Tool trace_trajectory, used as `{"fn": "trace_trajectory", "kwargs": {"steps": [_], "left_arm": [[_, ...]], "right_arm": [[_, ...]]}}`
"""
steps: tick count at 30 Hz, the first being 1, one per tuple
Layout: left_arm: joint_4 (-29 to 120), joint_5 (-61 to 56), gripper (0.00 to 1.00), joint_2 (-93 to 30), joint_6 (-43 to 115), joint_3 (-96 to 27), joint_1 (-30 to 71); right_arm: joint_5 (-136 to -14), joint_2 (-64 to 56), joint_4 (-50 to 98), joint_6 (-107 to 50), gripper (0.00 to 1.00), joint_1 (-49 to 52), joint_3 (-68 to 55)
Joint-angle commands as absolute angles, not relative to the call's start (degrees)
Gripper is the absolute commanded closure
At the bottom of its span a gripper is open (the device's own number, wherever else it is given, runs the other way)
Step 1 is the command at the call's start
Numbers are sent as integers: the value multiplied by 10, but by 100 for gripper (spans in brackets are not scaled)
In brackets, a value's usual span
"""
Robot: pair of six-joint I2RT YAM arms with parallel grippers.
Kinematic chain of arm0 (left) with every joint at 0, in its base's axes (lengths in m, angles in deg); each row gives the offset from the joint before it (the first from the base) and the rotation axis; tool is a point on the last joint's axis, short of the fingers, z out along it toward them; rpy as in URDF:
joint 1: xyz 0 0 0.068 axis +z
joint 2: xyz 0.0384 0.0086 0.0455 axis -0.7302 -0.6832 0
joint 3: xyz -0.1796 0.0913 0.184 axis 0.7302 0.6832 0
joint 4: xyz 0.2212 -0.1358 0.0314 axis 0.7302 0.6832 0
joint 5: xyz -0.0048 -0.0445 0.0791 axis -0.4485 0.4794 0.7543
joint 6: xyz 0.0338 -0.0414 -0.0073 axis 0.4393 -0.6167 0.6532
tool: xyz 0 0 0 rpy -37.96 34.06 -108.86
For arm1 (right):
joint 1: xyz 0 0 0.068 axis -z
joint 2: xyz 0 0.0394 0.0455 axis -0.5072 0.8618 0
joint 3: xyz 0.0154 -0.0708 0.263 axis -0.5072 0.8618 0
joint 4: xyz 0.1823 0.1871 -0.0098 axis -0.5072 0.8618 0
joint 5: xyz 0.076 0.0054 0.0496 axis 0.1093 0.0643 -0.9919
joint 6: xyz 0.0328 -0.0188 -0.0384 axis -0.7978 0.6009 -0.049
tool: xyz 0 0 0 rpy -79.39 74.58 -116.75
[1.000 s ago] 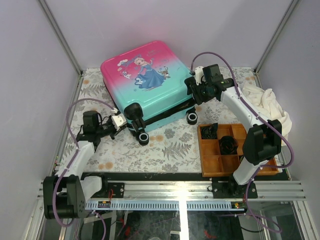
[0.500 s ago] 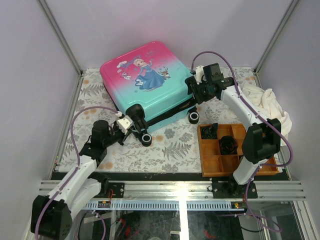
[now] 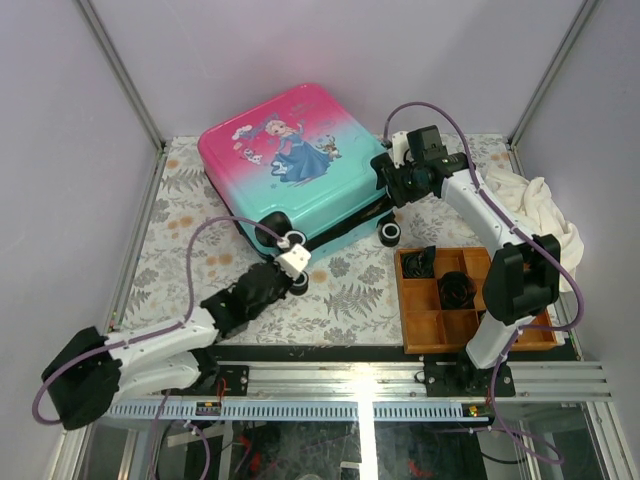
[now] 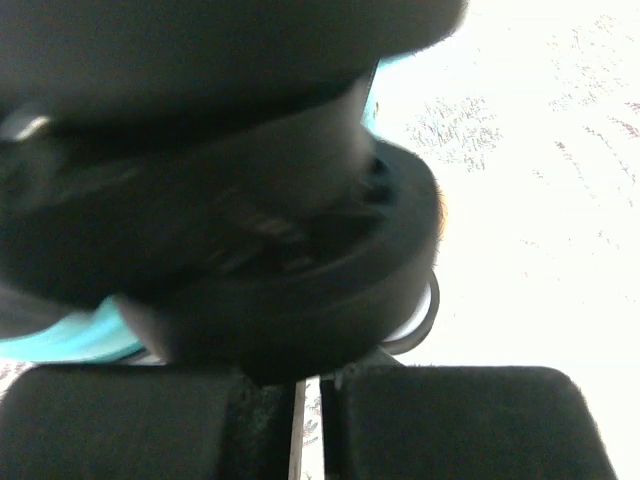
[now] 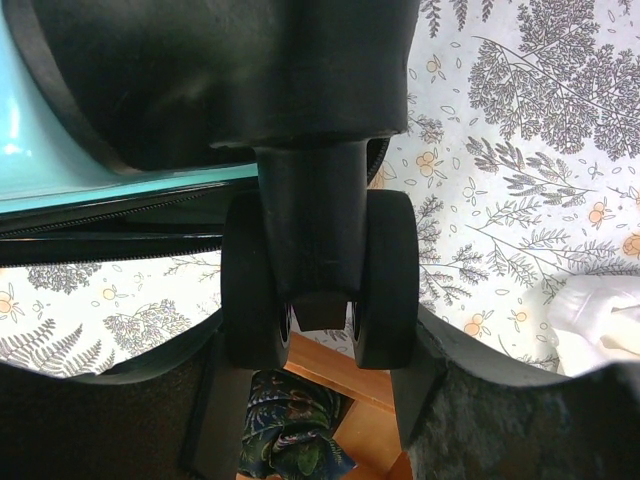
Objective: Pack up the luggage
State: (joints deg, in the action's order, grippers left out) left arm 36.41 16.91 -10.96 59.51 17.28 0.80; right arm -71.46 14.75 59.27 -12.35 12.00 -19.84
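Left wrist view: a blurred wheel point(image 4: 300, 250) hides most of the suitcase point(image 4: 65, 342), my left hand point(image 4: 308, 425) pinched closed on nothing, my right hand point(image 5: 310, 400) half open and out of view.

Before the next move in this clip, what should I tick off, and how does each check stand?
1. Pink-to-teal hard-shell suitcase open for packing: not ok; it lies shut, print side up.
2. Left gripper empty: ok; jaws nearly together with nothing between them, right by a black caster wheel, though the view is blurred.
3. Right gripper hold on the twin black wheel: cannot tell; jaws flank it, contact unclear.
4. Brown wooden compartment tray stocked: ok; black items lie in its far compartments.
5. White cloth clear of the right arm: cannot tell; it lies close beside it.
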Motion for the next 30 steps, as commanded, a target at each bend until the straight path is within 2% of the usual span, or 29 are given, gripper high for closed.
{"fn": "trace_trajectory", "kwargs": {"steps": [1,7,13,16,22,30], "left_arm": [[221,311,100,-185,548,135,-106],[242,368,100,-250,540,85,-168],[349,419,100,-353,465,-19,-184],[339,430,100,-380,474,-62,-207],[411,484,97,-473,450,-201,-210],[384,384,97,-519,481,-285,-205]], "right_arm": [[-747,150,571,-150,100,110,-228],[-753,149,574,-152,100,101,-230],[-760,147,576,-153,100,96,-231],[-764,143,575,-154,100,96,-229],[-779,136,572,-157,100,96,-220],[-790,117,592,-153,100,97,-251]]}}
